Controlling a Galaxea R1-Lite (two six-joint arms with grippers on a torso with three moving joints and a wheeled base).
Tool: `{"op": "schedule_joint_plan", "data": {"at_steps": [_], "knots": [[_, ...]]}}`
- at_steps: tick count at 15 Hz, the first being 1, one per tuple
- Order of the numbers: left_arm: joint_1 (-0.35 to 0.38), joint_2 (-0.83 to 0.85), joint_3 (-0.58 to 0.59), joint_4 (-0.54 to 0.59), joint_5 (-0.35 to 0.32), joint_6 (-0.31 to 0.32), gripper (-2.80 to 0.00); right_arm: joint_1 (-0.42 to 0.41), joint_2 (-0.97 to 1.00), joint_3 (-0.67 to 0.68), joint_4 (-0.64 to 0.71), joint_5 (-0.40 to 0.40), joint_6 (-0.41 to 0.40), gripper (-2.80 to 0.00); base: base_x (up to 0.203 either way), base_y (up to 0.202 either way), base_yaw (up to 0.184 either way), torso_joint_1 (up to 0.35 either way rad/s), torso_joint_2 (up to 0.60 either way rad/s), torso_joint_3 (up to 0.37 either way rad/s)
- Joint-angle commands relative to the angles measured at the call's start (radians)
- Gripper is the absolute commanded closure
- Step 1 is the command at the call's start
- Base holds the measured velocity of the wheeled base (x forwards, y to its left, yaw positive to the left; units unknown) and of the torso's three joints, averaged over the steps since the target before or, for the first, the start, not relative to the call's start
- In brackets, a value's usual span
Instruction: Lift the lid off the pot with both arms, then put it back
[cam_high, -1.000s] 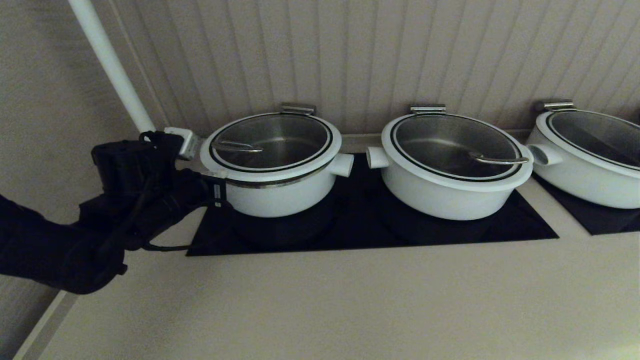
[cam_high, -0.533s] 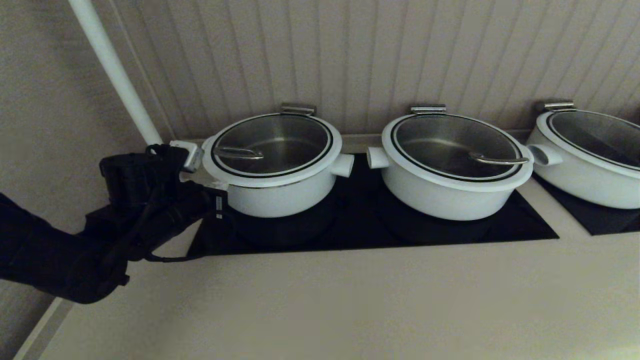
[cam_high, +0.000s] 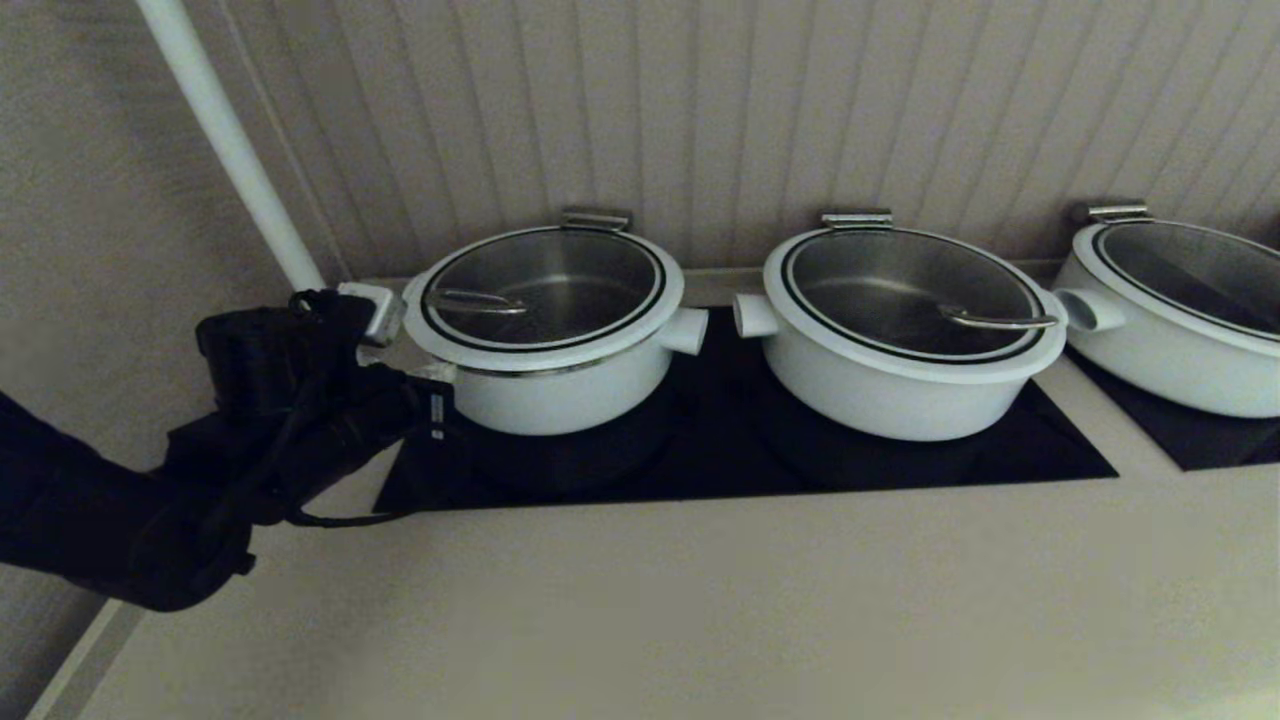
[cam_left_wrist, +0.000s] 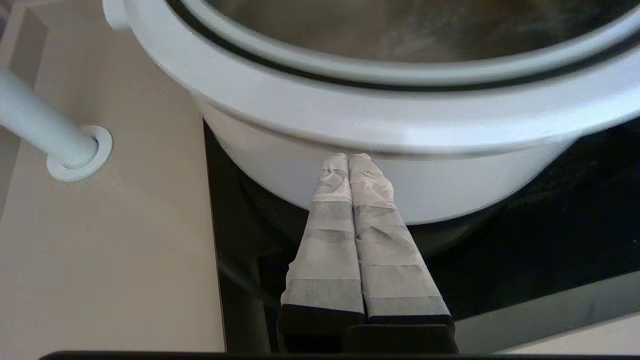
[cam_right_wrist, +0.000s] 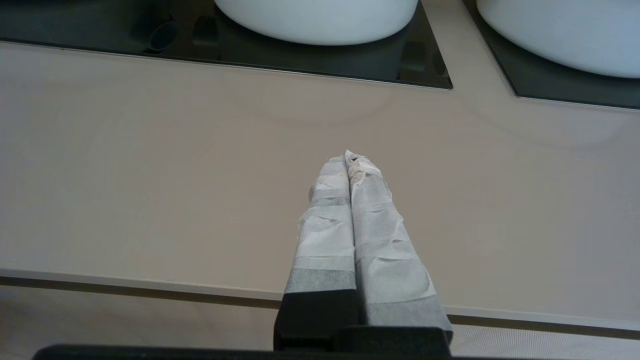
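Your left gripper (cam_left_wrist: 348, 157), jaws closed and empty, sits under the lid's (cam_high: 545, 290) left rim, seemingly touching the pot (cam_high: 560, 385). Your right gripper (cam_right_wrist: 350, 157), jaws closed, hovers over the near worktop (cam_right_wrist: 150, 175).

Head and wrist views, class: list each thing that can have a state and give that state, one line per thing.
lid: on the pot, loop handle near its left edge.
pot: covered, on the black cooktop.
middle pot: lidded.
right pot: lidded.
left gripper: shut, tips under the lid's rim.
right gripper: shut, empty, above the counter.
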Motion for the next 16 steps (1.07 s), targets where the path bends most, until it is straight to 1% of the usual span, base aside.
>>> {"op": "schedule_joint_plan", "data": {"at_steps": [1, 16], "knots": [[0.001, -0.022, 0.024, -0.005, 0.001, -0.001, 0.0, 0.0, 0.0, 0.0, -0.001, 0.001, -0.001, 0.0, 0.0, 0.0, 0.0, 0.0, 0.0, 0.0], [0.003, -0.192, 0.212, -0.006, 0.009, -0.008, 0.0, 0.0, 0.001, 0.0, -0.001, 0.001, -0.001, 0.0, 0.0, 0.0, 0.0, 0.0, 0.0, 0.0]]}}
